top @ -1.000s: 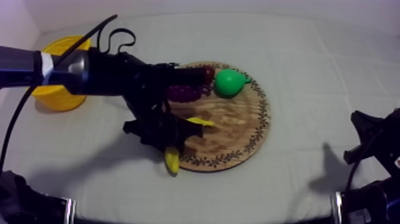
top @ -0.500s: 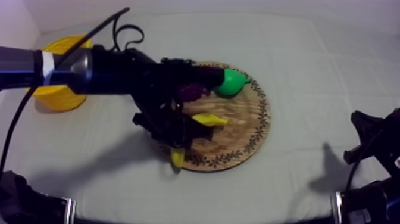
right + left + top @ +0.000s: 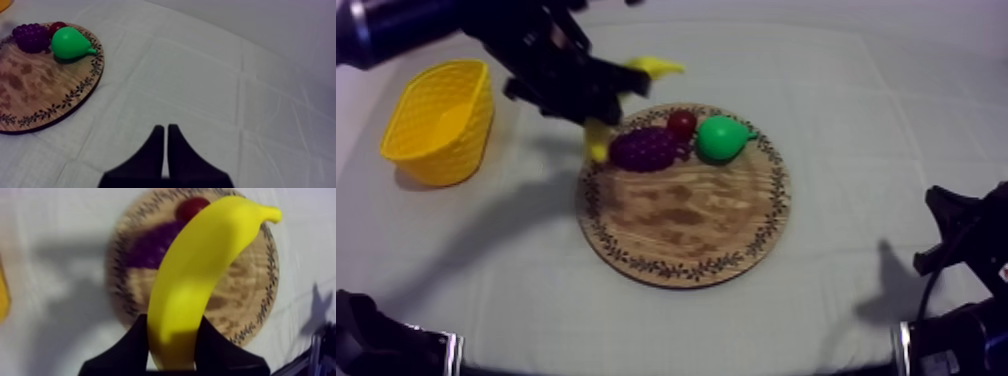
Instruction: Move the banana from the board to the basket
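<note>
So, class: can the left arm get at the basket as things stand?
Probably yes. The left gripper is shut on the banana, high over the board's edge, and just bare cloth lies between it and the open basket at that side.

— Any writing, label, brand or number to read here?
— None that I can make out
— What about the marks round the wooden board (image 3: 681, 268)?
— Those are a dark ornamental pattern along its rim, not letters or figures
— And beside the board?
— The cloth (image 3: 866, 120) next to it is plain, with no sign or print on it
</note>
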Tool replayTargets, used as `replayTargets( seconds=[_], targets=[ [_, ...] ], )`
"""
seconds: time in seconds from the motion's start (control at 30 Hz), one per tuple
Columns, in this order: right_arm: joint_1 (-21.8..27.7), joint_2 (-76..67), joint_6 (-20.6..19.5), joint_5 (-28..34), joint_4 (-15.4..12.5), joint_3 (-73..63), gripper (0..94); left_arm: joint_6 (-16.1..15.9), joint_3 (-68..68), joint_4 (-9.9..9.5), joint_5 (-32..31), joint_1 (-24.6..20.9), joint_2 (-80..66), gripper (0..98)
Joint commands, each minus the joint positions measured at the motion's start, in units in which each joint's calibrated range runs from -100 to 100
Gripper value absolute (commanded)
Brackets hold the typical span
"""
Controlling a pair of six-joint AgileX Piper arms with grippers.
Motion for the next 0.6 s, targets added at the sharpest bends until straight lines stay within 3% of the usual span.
replayTargets(
  seconds=[0.0,0.33,0.57],
  targets=[
    [0.03,-0.04,0.06,-0.01,-0.03,-0.03,0.5,-1.24,-0.30,-0.44,1.04,-6.41,-3.26,25.3],
    [0.03,-0.04,0.06,-0.01,-0.03,-0.03,0.5,-7.25,-2.90,-0.86,1.43,-25.80,-5.40,25.6],
    [0.03,-0.04,0.06,-0.01,-0.03,-0.03,0.5,-9.80,-6.57,-0.91,-0.30,-33.44,2.95,25.9]
  ],
)
